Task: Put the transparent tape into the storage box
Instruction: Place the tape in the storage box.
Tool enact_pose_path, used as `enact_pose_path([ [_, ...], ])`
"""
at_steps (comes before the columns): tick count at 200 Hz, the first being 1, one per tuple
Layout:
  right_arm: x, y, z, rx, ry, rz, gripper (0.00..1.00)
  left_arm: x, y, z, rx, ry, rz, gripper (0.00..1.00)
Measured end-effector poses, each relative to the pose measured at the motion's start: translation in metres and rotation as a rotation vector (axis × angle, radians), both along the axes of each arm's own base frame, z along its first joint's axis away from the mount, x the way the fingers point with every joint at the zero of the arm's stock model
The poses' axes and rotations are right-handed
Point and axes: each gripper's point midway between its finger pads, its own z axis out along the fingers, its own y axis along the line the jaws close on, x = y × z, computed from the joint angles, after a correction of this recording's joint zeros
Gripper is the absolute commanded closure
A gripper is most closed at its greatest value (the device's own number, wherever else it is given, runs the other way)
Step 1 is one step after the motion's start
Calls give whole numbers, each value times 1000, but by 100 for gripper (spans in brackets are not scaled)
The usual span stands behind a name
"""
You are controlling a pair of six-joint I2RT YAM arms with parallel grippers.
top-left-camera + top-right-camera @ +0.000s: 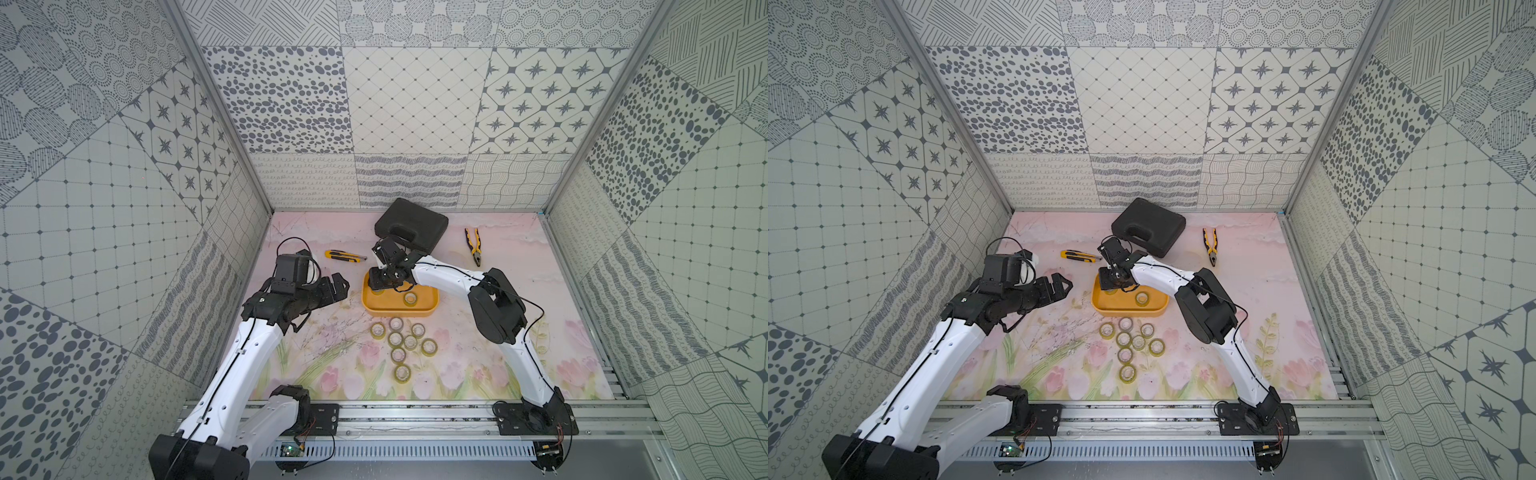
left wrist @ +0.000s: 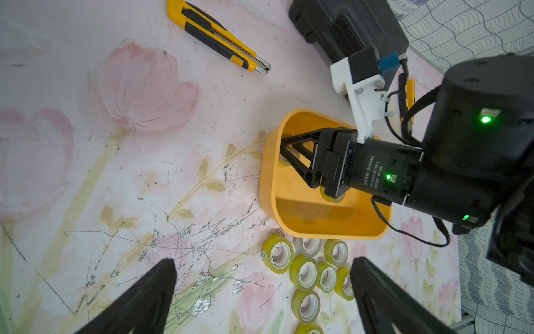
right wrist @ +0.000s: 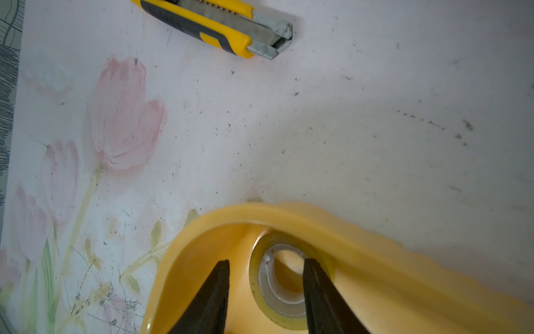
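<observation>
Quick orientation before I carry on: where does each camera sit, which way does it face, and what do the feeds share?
Both top views: high at the front, looking down on the mat; left arm, right arm, left tool and right tool show.
Left wrist: left arm, faces the storage box and right tool; left fingers show.
Right wrist: right arm, looks down on a tape roll in the box; right fingers show.
Shared: all show the box and utility knife.

Patterned grey-and-white panels cover the back wall (image 1: 407, 124) and both side walls (image 1: 104, 187), joined by bare aluminium corner posts (image 1: 216, 104). The worktop (image 1: 478, 365) carries a pale pink tulip print, scuffed with dark scratches. An aluminium rail (image 1: 415, 415) runs along its near edge. The light is soft and even.
</observation>
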Motion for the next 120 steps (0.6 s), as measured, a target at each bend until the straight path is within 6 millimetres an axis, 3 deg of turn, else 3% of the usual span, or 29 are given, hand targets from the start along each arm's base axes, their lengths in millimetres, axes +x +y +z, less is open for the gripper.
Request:
enact_pose_path([
  [22,-2,-2,2,-1,-2,1,47,0,-1,-1,-2,5,-2,1],
  [44,-10,-12,17,-1,-16,4,45,1,-1,-3,-2,10,-2,1],
  [62,-19,-26,44,11,-50,3,45,0,-1,-3,-4,12,-4,1],
  [100,-45,-65,121,79,-181,-11,45,-1,-4,-6,-16,19,-15,1],
  [120,-64,-92,138,88,-225,-24,45,-2,-6,-8,-24,27,-22,1],
])
